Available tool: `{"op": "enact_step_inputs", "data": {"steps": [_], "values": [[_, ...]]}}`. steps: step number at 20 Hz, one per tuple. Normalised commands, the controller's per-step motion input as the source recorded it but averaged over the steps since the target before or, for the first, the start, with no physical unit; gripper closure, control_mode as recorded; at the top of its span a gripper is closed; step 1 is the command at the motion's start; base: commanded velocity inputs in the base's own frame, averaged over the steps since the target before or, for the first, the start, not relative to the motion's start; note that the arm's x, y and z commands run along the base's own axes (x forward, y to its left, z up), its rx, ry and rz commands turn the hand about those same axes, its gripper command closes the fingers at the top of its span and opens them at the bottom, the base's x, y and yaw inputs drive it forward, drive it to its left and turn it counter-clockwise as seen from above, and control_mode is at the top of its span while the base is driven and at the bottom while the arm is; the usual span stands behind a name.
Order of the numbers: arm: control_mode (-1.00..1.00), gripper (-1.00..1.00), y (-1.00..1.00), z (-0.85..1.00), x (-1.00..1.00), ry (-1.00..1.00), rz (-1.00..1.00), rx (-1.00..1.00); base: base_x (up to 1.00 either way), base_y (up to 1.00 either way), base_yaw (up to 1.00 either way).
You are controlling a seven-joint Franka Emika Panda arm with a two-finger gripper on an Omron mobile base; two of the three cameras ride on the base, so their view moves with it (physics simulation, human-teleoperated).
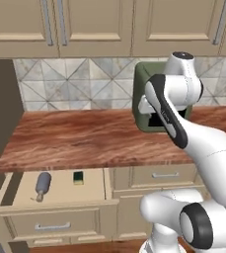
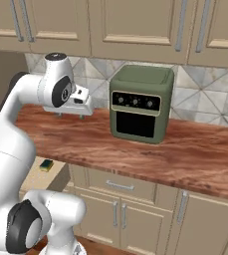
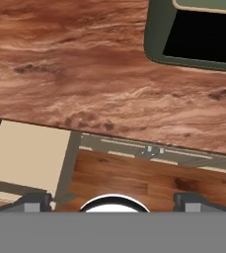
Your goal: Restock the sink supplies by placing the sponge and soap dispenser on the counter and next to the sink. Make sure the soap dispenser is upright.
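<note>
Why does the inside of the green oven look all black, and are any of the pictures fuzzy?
In the right base view the air fryer oven has a dark window that reflects nothing, with no glare. In the hand view its opening is pure black, and the counter grain looks soft. In the left base view the sponge and soap dispenser look slightly blurry.
</note>
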Motion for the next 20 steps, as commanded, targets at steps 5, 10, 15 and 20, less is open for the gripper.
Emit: {"op": "enact_step_inputs", "data": {"steps": [5,10,15,20], "values": [[1.0,-1.0,0.0,0.0,0.0,0.0,0.0,0.0,-0.05,-0.38,0.35],[1.0,-1.0,0.0,0.0,0.0,0.0,0.0,0.0,0.02,-0.35,0.33],[1.0,-1.0,0.0,0.0,0.0,0.0,0.0,0.0,0.2,-0.13,0.27],[1.0,-1.0,0.0,0.0,0.0,0.0,0.0,0.0,0.42,-0.19,0.26]]}}
